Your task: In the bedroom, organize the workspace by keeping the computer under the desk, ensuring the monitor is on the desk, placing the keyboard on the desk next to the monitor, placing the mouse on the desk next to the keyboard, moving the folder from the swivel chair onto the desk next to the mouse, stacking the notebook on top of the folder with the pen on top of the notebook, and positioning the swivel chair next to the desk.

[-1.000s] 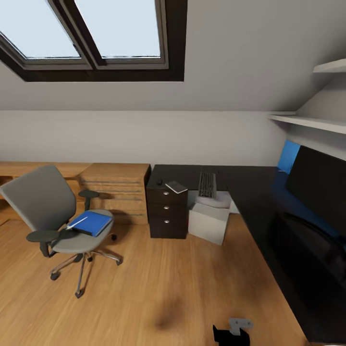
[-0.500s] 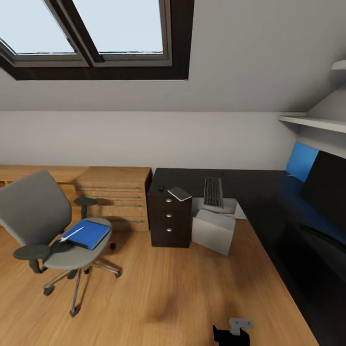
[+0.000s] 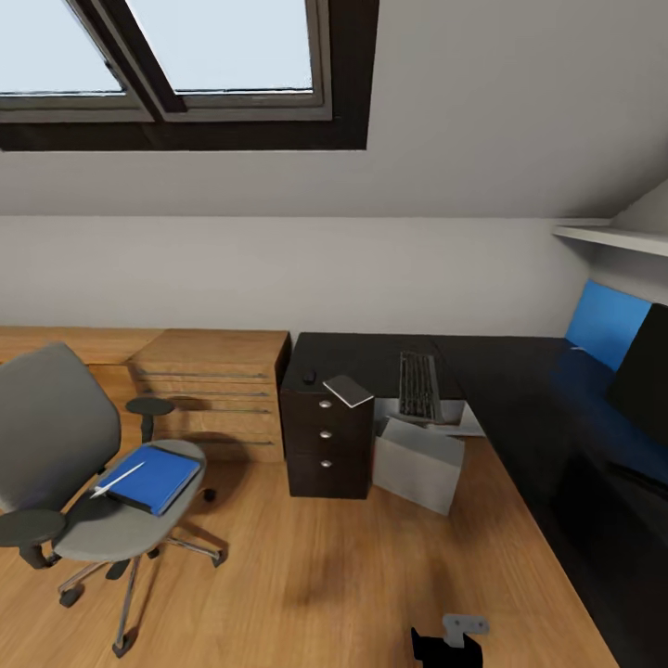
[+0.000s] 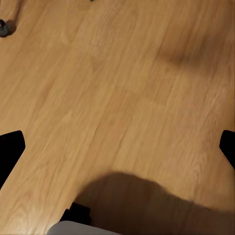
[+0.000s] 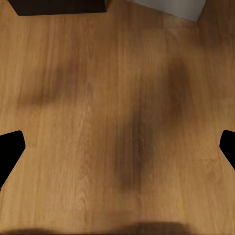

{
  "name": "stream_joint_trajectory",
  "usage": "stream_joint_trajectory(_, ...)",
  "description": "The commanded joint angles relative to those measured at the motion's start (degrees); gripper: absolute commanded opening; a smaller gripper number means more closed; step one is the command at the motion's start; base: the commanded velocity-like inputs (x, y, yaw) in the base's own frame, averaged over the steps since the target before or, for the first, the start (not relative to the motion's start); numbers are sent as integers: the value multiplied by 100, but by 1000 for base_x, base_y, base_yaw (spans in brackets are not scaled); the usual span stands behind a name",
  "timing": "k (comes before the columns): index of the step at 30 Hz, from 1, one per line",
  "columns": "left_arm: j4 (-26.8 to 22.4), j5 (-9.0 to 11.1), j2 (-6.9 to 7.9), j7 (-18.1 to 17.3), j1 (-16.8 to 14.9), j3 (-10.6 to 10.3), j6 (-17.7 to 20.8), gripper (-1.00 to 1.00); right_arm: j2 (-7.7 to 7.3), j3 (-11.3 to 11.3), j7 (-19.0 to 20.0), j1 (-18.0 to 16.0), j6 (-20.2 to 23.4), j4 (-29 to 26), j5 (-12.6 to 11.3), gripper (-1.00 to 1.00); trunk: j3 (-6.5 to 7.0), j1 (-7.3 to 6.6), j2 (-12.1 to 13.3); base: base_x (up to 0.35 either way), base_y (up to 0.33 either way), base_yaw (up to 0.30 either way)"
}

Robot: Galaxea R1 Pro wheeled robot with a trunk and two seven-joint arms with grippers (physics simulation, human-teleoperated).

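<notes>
1. Left claw (image 4: 117,147): the two dark fingertips stand wide apart at opposite edges of the left wrist view, released, nothing between them, bare wood floor (image 4: 122,73) beneath.
2. Right claw (image 5: 117,147): likewise spread and empty, over the same floor; the foot of the drawer unit and a corner of the grey computer case sit at the far edge of its view.
3. Swivel chair (image 3: 56,445): stands to the robot's left, well apart from the bench (image 3: 501,380). On its seat lies the blue folder (image 3: 153,478), flat, long axis running diagonally from the near edge of the seat toward the drawer chest. The pen (image 3: 116,480) rests across the folder's near corner, pointing along much the same diagonal.
4. Bench contents: mouse (image 3: 308,378) and notebook (image 3: 348,390) lie above the drawer unit; the keyboard (image 3: 418,385) lies beside them, long axis running away from the viewer. The monitor (image 3: 645,376) stands at the right end. The computer (image 3: 419,462) sits tilted on the floor, beside the drawers.
5. Handling, in my judgement: the folder is light, thin and stiff, probably slick; take it by an overhanging edge. The pen will likely roll, so lift it first.
</notes>
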Motion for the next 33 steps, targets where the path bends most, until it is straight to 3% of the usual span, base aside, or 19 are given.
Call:
stream_joint_trajectory(1, 3, 44, -1, -1, -4, -8, -17, 100, -1, -49, -11, -6, -24, 11, 54, 100, -7, 4, -4, 335, 0, 0)
stream_joint_trajectory(18, 3, 43, -1, 2, -4, -12, -17, 100, -4, -46, -11, -6, -24, 11, 52, 100, -7, 4, -4, 309, 0, 0)
stream_joint_trajectory(33, 9, 43, -10, -85, -4, -15, -9, 100, -3, -50, -30, -6, -90, -6, 27, 100, -7, 4, -4, 165, 0, 0)
